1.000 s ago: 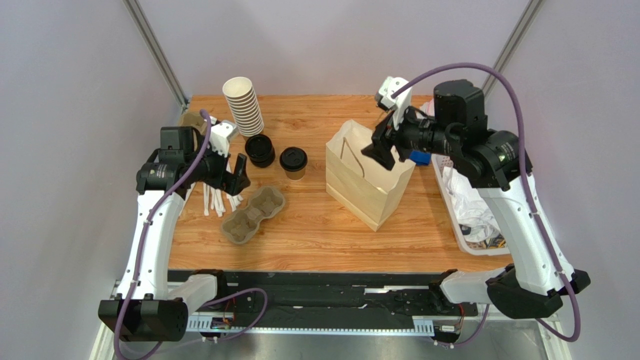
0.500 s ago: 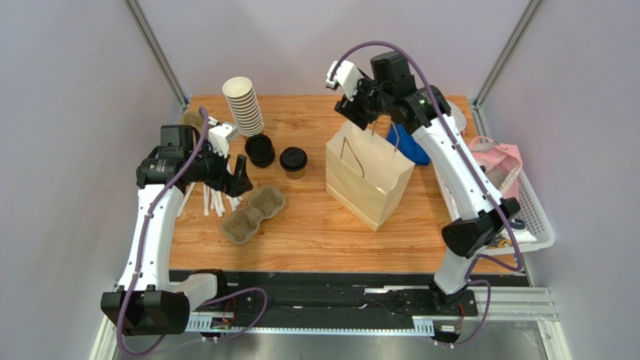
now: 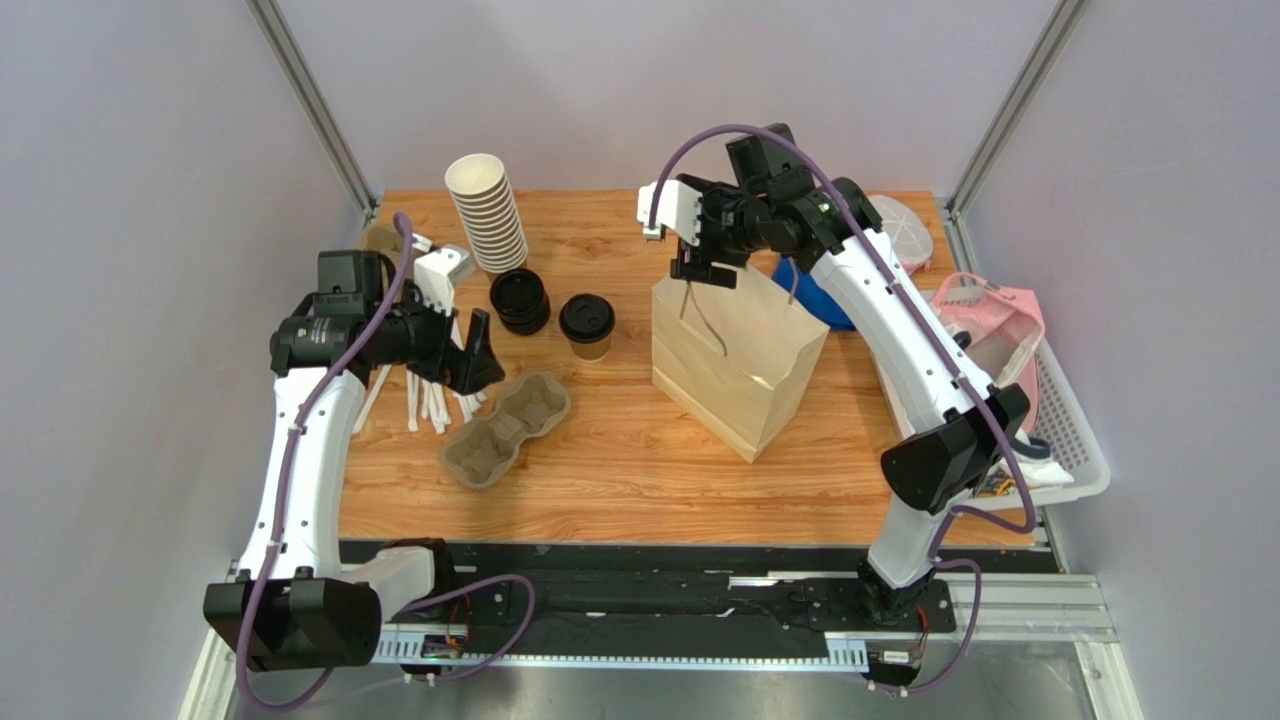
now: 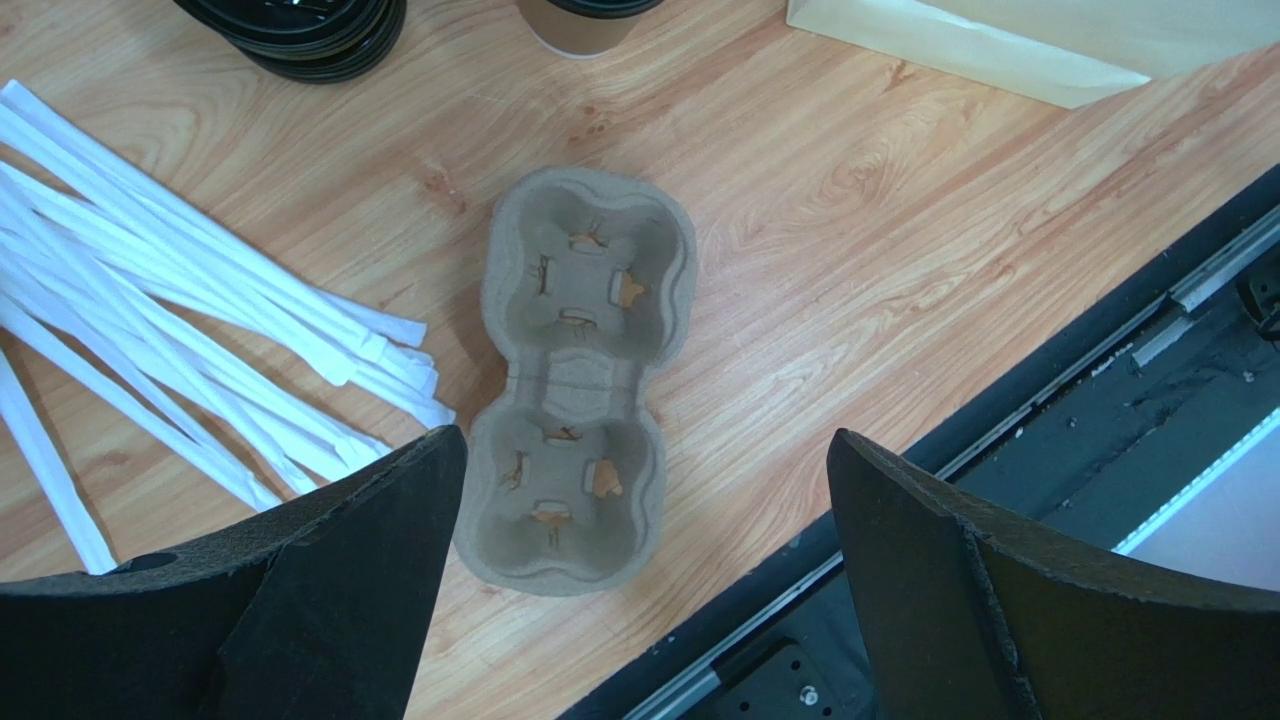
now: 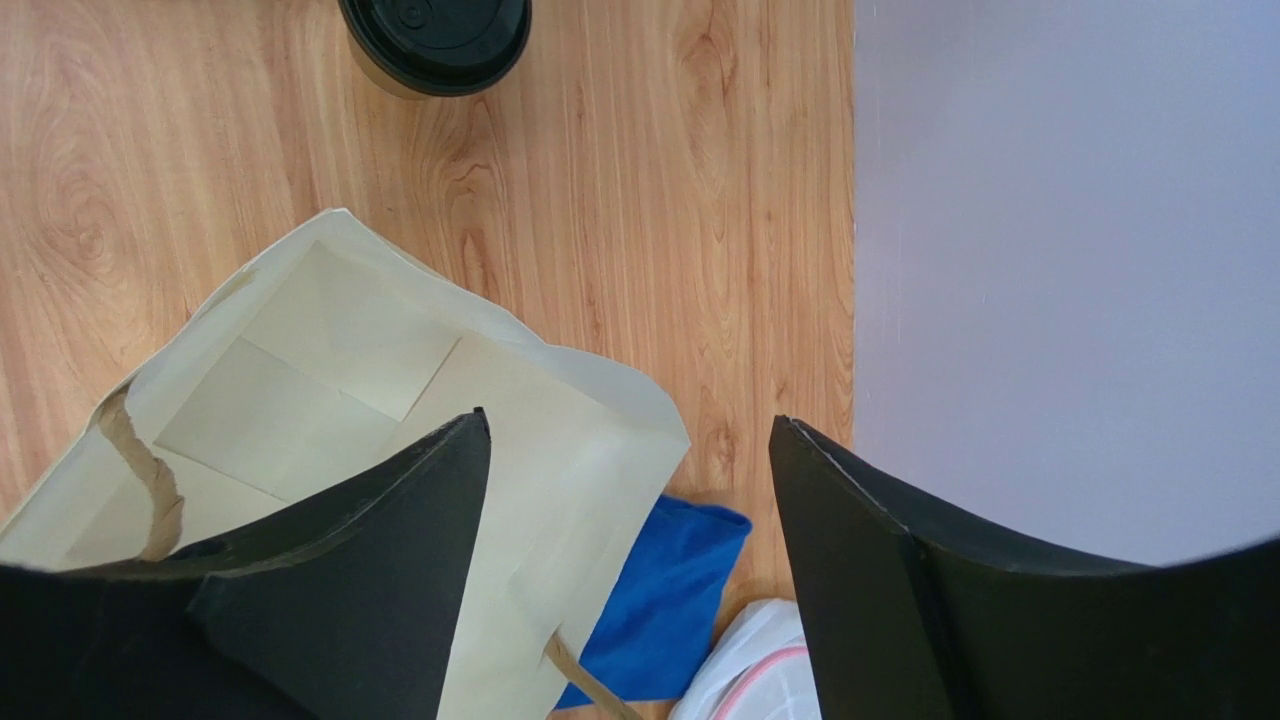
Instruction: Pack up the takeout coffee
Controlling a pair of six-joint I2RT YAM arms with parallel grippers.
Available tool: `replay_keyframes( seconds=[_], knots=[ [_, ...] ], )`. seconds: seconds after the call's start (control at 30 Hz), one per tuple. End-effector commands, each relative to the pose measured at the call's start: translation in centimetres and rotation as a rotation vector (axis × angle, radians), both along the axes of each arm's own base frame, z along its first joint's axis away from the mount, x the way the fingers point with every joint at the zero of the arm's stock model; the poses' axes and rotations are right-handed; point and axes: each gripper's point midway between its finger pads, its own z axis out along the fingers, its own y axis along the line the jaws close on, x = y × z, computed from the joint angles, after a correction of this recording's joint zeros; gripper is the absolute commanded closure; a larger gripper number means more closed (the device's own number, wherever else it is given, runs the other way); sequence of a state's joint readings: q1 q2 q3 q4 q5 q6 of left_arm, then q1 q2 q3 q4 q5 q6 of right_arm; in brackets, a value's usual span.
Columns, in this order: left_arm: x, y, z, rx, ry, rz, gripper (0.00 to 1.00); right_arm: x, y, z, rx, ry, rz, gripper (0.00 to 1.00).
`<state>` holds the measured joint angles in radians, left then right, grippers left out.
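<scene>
The takeout coffee [image 3: 586,324], a brown paper cup with a black lid, stands on the table left of the open paper bag [image 3: 736,357]. In the right wrist view its lid [image 5: 436,38] shows at the top and the bag's mouth [image 5: 323,383] lies below. My right gripper [image 3: 702,267] hangs open over the bag's far-left rim, nothing between its fingers [image 5: 631,435]. My left gripper [image 3: 478,354] is open and empty, left of the coffee, above the pulp cup carrier [image 4: 580,375].
A leaning stack of lidless cups [image 3: 486,210] and a stack of black lids [image 3: 520,300] sit behind the coffee. White wrapped straws [image 4: 181,360] lie left of the carrier [image 3: 507,428]. A blue cloth [image 5: 661,600] lies behind the bag. A white basket [image 3: 1052,435] stands at the right edge.
The right arm has swung from the bag's right side round to its back and come down at the far-left rim. The left arm has hardly moved.
</scene>
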<state>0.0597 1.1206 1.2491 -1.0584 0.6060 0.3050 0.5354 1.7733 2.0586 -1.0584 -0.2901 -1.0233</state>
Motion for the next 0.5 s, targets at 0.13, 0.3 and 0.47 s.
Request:
replay_keyframes(
  seconds=[0.13,0.3,0.47],
  knots=[
    [-0.4,-0.2,-0.2,-0.014,-0.002,-0.035,0.01,0.6,2.6,0.1,-0.033,-0.143,0.280,0.27],
    [-0.7,0.3,-0.6,0.000,-0.004,-0.025,0.01,0.5,3.0,-1.2,-0.070,-0.137,0.345,0.33],
    [-0.3,0.4,-0.8,-0.007,0.007,-0.025,0.01,0.1,2.7,-2.4,-0.108,-0.092,0.373,0.47]
  ],
)
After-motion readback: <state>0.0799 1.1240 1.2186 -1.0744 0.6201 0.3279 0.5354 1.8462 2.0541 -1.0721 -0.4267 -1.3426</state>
